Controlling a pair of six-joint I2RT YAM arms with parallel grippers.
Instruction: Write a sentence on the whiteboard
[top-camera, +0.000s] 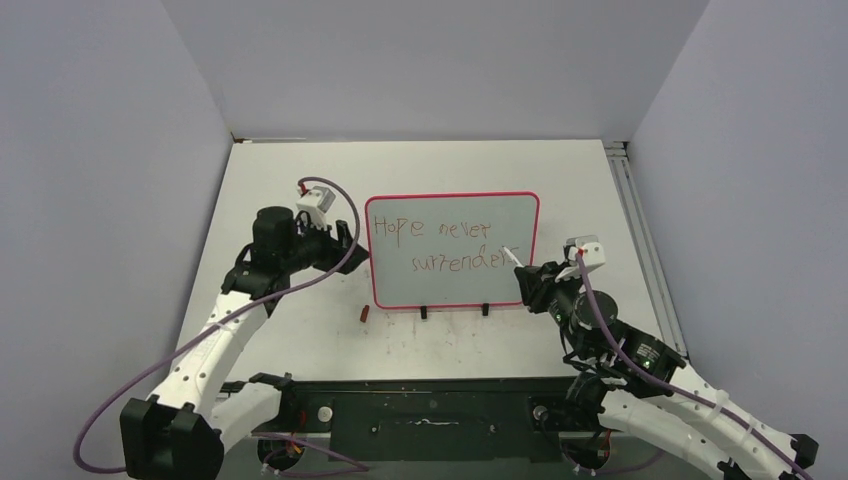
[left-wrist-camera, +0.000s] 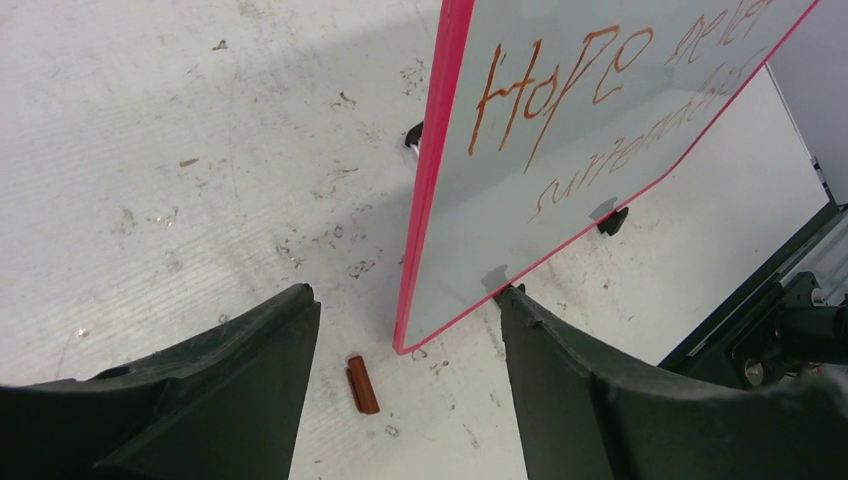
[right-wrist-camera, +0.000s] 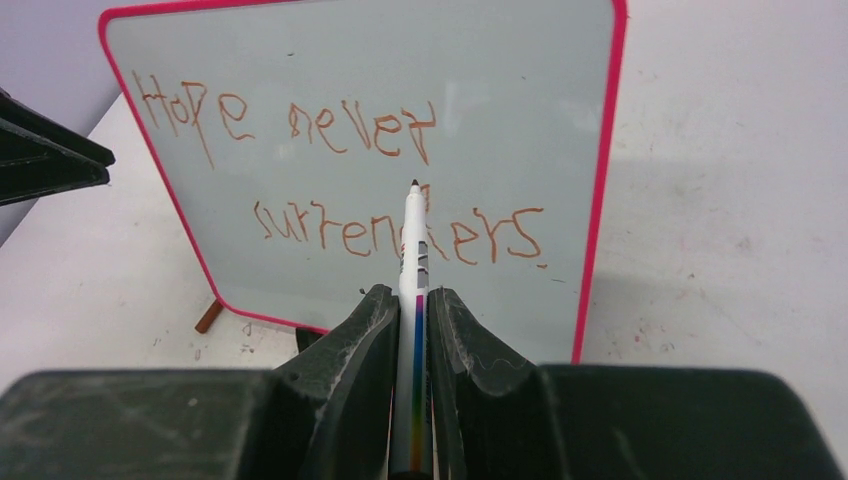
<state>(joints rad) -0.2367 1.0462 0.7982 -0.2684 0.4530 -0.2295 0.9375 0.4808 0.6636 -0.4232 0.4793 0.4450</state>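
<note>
Pink-red framing is edging the whiteboard (top-camera: 452, 205), which is standing upright on its two black feet at the middle of the table (top-camera: 300, 180). The sentence (top-camera: 437, 243) is running across it in shaky reddish-brown letters, "Hope never" above "surrenders". The left gripper (left-wrist-camera: 405, 297) is sitting at the board's 9 o'clock, its jaws gaping apart and empty. The right gripper (right-wrist-camera: 408, 300), at the board's 4 o'clock, is clamping a marker (right-wrist-camera: 411, 235) whose tip is pointing at the second line; I cannot tell whether the tip is touching the board. A small brown cap (left-wrist-camera: 362, 384) is lying on the table at the board's 7 o'clock.
</note>
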